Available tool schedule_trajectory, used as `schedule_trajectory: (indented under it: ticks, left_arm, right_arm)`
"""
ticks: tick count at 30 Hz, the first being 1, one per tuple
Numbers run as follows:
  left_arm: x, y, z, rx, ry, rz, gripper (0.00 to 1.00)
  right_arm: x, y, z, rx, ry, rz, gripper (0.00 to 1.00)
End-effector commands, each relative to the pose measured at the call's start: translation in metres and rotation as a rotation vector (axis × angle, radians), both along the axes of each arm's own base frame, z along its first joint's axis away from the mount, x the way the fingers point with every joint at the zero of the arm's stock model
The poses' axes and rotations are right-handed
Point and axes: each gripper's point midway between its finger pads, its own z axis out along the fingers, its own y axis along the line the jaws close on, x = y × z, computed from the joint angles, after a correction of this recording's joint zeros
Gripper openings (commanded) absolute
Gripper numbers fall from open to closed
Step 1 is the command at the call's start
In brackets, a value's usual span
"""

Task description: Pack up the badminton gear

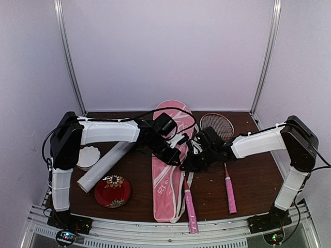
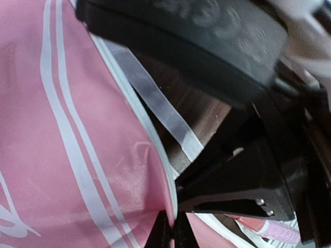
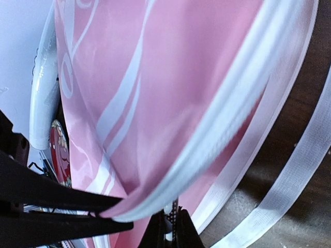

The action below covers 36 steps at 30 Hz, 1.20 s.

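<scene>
— Where is the pink bag (image 1: 168, 175)?
— It lies flat along the middle of the counter (image 1: 258, 175); one racquet (image 1: 217, 125) lies just to its right.
— And the fingers?
— The left fingers (image 2: 160, 235) pinch its white-piped rim; the right fingers (image 3: 155, 235) are clamped on the other racquet's shaft.

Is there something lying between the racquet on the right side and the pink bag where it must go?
Yes. The other racquet lies along the right edge of the pink bag, between it and the right racquet. The left pincer pinches that edge, and the right pincer grips the other racquet's shaft.
</scene>
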Motion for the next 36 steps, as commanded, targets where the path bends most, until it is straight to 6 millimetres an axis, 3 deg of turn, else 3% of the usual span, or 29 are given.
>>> schedule_trajectory:
  ticks: [1, 5, 10, 13, 18, 22, 26, 31, 36]
  left_arm:
    - [-0.009, -0.006, 0.017, -0.065, -0.013, -0.06, 0.0]
    - [-0.013, -0.004, 0.011, -0.063, 0.0, -0.067, 0.0]
    - [-0.007, 0.0, 0.005, -0.058, 0.005, -0.047, 0.0]
    - [0.0, 0.003, 0.003, -0.059, 0.003, -0.029, 0.0]
    - [0.012, 0.007, -0.003, -0.057, 0.008, 0.012, 0.0]
    - [0.021, 0.01, -0.004, -0.067, 0.019, 0.045, 0.0]
    - [0.026, 0.007, -0.004, -0.081, 0.023, 0.049, 0.0]
    - [0.029, 0.004, -0.005, -0.085, 0.027, 0.054, 0.0]
    - [0.031, 0.002, -0.005, -0.09, 0.027, 0.056, 0.0]
  right_arm:
    - [0.038, 0.019, 0.042, 0.156, -0.127, -0.042, 0.0]
    - [0.053, 0.012, 0.048, 0.195, -0.161, -0.091, 0.02]
    - [0.05, 0.017, 0.052, 0.219, -0.144, -0.052, 0.2]
    - [0.043, 0.009, 0.048, 0.174, -0.151, -0.028, 0.4]
    - [0.027, -0.008, 0.042, 0.092, -0.155, 0.019, 0.53]
    - [-0.003, -0.031, 0.053, 0.096, -0.206, 0.051, 0.61]
    - [-0.056, -0.054, 0.047, 0.044, -0.29, 0.14, 0.7]
    - [-0.115, -0.065, 0.042, -0.079, -0.434, 0.284, 0.74]
    - [-0.149, -0.067, 0.029, -0.165, -0.552, 0.376, 0.76]
